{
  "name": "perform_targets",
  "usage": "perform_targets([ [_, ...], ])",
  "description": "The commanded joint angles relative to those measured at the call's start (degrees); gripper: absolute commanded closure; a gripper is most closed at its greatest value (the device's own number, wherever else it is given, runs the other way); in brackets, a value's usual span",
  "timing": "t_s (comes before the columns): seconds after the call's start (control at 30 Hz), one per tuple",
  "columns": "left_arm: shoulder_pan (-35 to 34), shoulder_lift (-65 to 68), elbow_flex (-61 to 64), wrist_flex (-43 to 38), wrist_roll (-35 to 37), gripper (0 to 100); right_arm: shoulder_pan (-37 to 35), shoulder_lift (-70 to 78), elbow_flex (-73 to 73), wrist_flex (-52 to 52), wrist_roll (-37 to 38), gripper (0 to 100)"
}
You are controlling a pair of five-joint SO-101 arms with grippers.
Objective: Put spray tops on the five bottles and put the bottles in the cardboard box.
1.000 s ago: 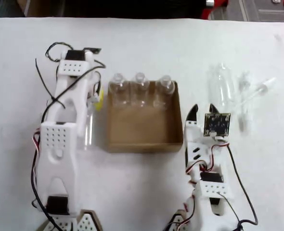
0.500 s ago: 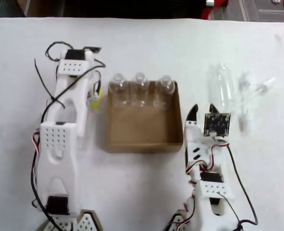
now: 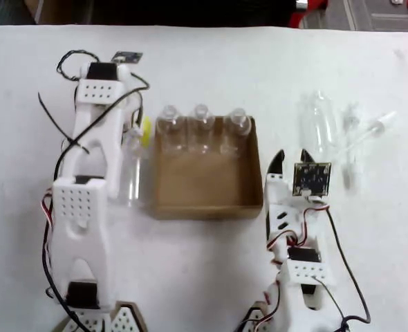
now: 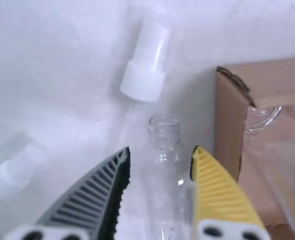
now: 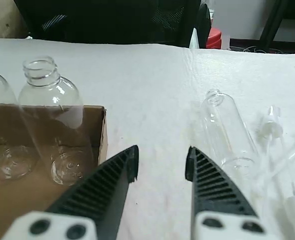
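Observation:
A clear bottle (image 4: 163,150) without a top lies on the table beside the cardboard box (image 4: 232,115), between the grey and yellow fingers of my open left gripper (image 4: 160,152). A white spray top (image 4: 145,67) lies just past its neck. From above, that bottle (image 3: 129,183) lies along the left wall of the box (image 3: 207,202), and my left gripper (image 3: 137,133) hangs over its neck end. Three topless bottles (image 3: 201,128) stand in the box's far row. My right gripper (image 3: 288,160) is open, near a lying bottle (image 3: 318,128) and loose spray tops (image 3: 370,131).
A second white spray part (image 4: 12,170) lies near my left gripper. In the right wrist view, the lying bottle (image 5: 227,132) and spray tops (image 5: 272,127) lie ahead of the open gripper (image 5: 161,159). The near half of the box floor is bare.
My left arm has stretched farther toward the back of the table, and its gripper has slid along the lying bottle toward the neck. The right arm has kept still.

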Motion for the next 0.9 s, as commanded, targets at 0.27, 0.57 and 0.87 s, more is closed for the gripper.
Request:
perform_targets([
  [0.27, 0.7, 0.2, -2.4, 0.4, -2.8, 82, -0.7, 0.6, -1.1, 0.1, 0.8, 85.4],
  [0.57, 1.8, 1.2, -2.5, -1.0, -2.8, 82, -0.7, 0.6, -1.1, 0.1, 0.8, 85.4],
  [0.87, 1.5, 1.3, -2.5, -1.2, -2.8, 82, -0.7, 0.6, -1.1, 0.1, 0.8, 85.4],
])
